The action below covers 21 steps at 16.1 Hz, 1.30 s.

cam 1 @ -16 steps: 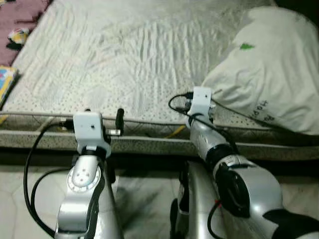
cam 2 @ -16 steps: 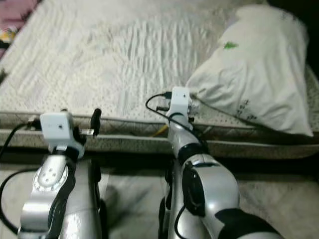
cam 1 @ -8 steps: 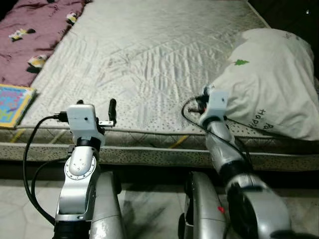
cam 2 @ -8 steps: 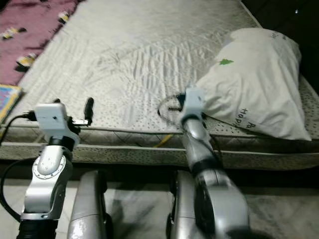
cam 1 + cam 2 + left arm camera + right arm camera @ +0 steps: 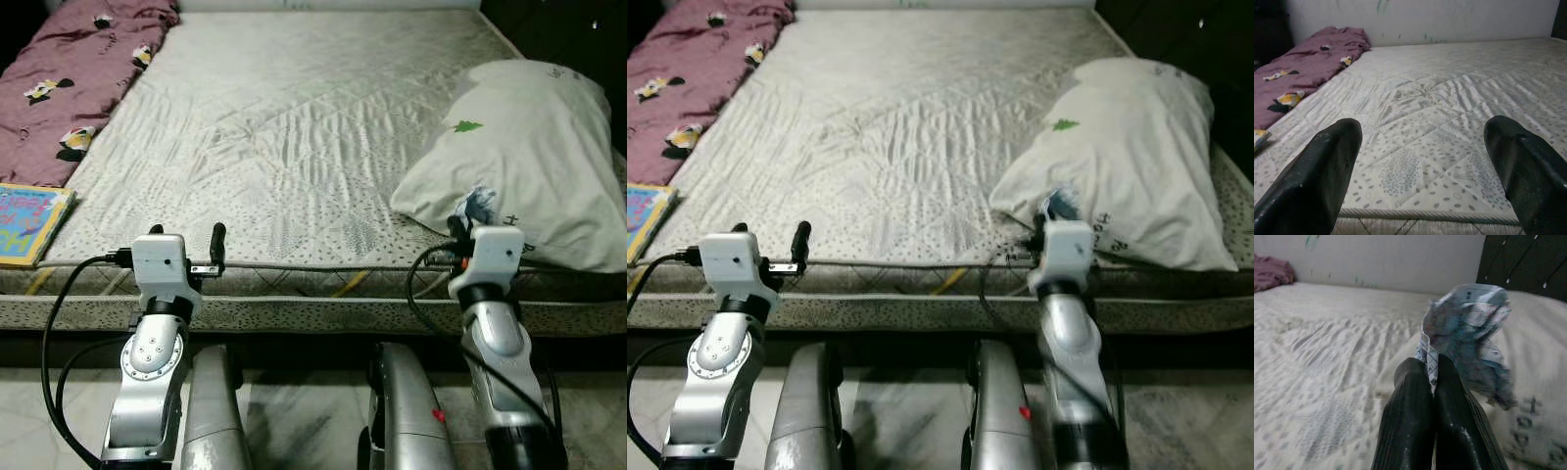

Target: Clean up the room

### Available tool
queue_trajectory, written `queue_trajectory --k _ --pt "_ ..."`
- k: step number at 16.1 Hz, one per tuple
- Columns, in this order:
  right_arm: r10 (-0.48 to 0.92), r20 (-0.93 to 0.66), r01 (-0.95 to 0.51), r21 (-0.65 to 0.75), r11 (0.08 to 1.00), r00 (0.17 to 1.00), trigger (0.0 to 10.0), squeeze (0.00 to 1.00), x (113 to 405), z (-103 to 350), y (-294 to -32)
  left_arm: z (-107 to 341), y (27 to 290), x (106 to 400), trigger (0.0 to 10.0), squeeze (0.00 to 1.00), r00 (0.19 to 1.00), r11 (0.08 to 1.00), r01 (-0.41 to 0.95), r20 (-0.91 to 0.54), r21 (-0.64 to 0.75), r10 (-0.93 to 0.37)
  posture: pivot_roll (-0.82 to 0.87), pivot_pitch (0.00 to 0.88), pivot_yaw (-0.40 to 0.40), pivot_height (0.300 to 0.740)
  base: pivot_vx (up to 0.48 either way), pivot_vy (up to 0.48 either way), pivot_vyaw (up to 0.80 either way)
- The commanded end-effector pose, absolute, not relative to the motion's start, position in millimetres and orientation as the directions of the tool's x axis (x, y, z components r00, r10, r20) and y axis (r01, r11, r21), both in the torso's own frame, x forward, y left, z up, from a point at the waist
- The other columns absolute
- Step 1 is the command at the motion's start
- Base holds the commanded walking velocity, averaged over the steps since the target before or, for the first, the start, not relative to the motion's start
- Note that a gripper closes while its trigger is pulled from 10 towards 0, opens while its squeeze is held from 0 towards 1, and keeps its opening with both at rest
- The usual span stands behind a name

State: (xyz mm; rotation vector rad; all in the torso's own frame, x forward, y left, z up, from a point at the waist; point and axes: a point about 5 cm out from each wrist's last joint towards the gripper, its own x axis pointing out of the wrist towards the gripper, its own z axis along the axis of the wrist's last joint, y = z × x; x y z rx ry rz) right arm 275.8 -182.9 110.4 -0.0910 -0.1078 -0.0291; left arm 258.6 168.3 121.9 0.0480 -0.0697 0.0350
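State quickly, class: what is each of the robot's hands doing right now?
Left hand: open, empty, at the near edge of the mattress.
Right hand: shut on a crumpled paper wrapper, in front of the pillow.

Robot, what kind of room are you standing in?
Most likely a bedroom. In front of me is a big quilted mattress with a white pillow on it and a purple blanket bunched along one side. My right gripper holds a crumpled wrapper picked up while tidying.
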Motion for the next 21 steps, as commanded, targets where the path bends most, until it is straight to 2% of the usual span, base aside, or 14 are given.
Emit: queue_trajectory --k 1,4,7,21 --pt "0.002 0.094 0.007 -0.093 0.996 0.996 10.0 0.00 273.3 113.9 -175.3 125.8 168.5 258.7 10.0 0.00 0.996 0.997 -0.037 0.089 0.061 0.031 -0.02 0.000 0.012 0.509 0.000 0.000 0.00" --pt "0.067 0.101 -0.059 -0.078 0.995 0.993 10.0 0.00 264.9 116.2 -157.3 119.6 171.6 249.4 10.0 0.00 0.996 0.997 -0.058 0.077 0.043 0.055 -0.04 0.000 0.034 0.509 0.000 0.000 0.00" --pt "0.084 0.112 -0.077 -0.067 0.995 0.990 10.0 0.00 261.3 121.2 -154.1 111.4 172.6 243.9 10.0 0.00 0.998 0.998 -0.055 0.031 0.023 0.054 -0.04 0.000 0.047 0.509 0.000 0.000 0.00" --pt "0.027 0.108 -0.021 -0.056 0.998 0.994 10.0 0.00 275.5 131.6 -162.0 115.8 167.1 253.8 10.0 0.00 0.999 0.999 -0.044 0.023 0.008 0.044 -0.05 0.000 0.041 0.646 0.000 0.000 -0.06"
